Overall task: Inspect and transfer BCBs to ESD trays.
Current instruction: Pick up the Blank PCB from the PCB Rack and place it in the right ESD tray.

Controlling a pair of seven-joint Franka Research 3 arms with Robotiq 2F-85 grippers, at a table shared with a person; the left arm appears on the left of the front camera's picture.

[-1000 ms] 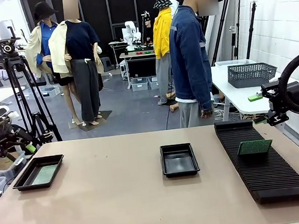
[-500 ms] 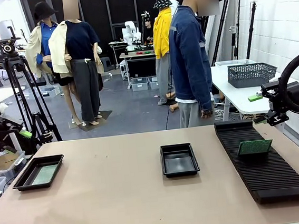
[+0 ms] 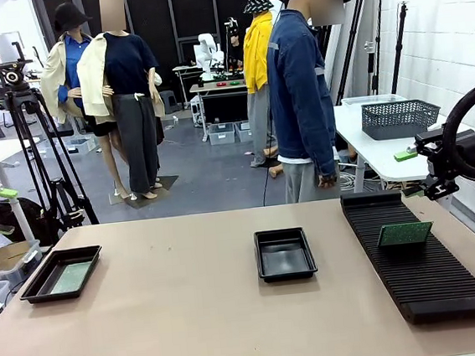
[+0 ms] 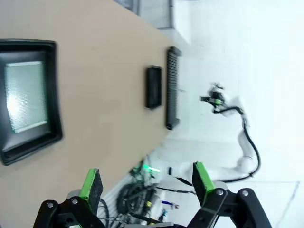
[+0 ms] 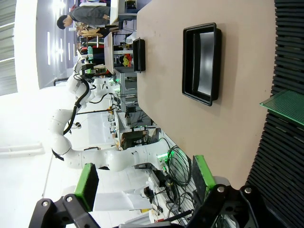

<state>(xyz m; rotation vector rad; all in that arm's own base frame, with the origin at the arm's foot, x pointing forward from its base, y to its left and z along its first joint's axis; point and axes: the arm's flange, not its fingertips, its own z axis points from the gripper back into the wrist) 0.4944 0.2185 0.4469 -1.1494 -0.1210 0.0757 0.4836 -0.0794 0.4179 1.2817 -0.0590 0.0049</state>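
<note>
Wrist views show left gripper (image 4: 146, 176) and right gripper (image 5: 142, 171) gaping empty, the BCB (image 4: 26, 96) flat in the ESD tray (image 4: 55, 90) at the table's (image 4: 104, 71) left edge, while front view crops the left one.

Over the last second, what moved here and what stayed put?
The left gripper, open and empty, drew back toward the robot's left, away from the left tray. Nothing was grasped or released. The right gripper, the board in that tray, the middle tray and the standing board on the rack stayed put.
</note>
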